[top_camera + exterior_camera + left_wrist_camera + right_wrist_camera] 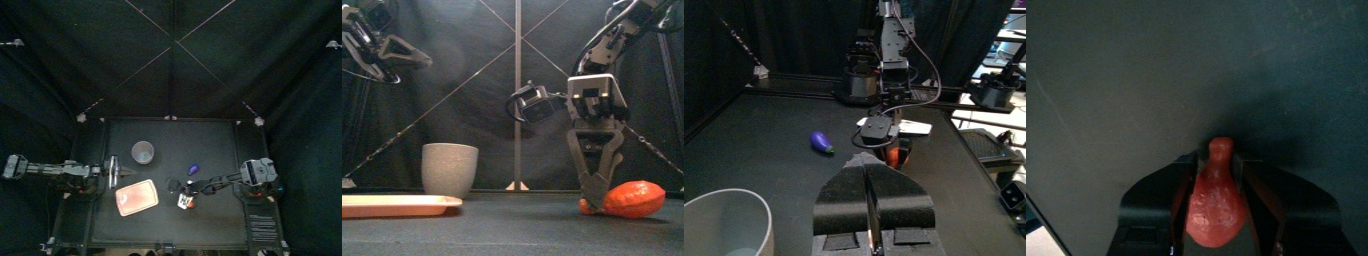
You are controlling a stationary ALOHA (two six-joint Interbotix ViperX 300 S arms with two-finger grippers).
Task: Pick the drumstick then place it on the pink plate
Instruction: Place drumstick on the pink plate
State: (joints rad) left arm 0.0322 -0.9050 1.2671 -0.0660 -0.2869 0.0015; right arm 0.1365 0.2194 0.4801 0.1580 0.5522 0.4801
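Drumstick (1215, 195), glossy orange-red (between right fingers (1153, 205))

We see the drumstick (629, 198) as smooth, glossy moulded plastic. The pink tray (396, 205) looks smooth with a soft sheen, the grey cup (449, 168) matt and speckled. The table (516, 228) is matt black, the back curtain (462, 105) dull cloth.

Dim booth, soft focus, faint shadows

Orange-red drumstick (633, 198); pale pink plate (396, 205); plain grey cup (450, 168); small violet-blue toy (822, 142); black table (513, 235), black curtains (80, 50).
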